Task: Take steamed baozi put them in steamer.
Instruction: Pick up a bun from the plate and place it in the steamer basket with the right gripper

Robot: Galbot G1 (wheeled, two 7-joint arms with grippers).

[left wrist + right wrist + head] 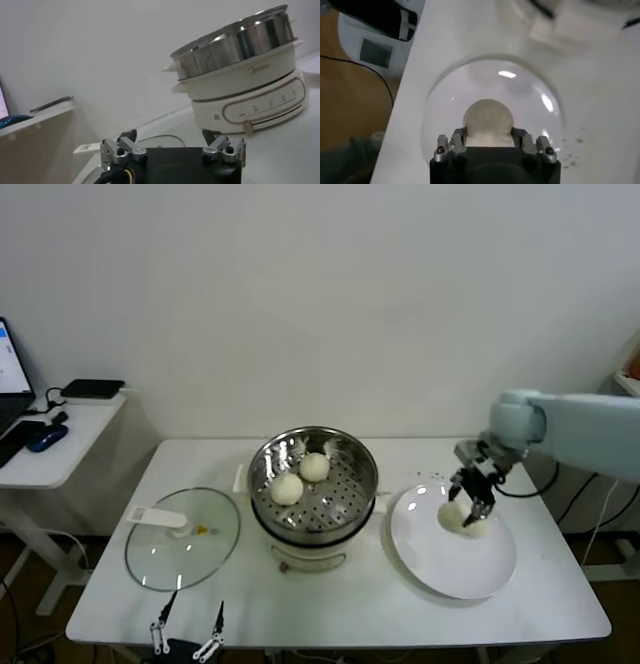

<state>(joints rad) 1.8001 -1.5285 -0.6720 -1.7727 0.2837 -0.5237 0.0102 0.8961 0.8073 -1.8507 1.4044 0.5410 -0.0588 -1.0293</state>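
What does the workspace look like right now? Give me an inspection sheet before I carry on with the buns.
Surface: white table, bare at its front right.
Job's things: steamer at table centre on its white cooker base, two baozi inside; one baozi on the white plate to its right.
Clutter: glass lid lying flat left of the steamer.
Grippers: right gripper over the plate, shut on another baozi, lifted above the one there; left gripper parked at the table's front edge near the lid, open.
Cables: some hang past the table's right edge.
Surroundings: side desk at far left with dark devices; plain white wall behind.
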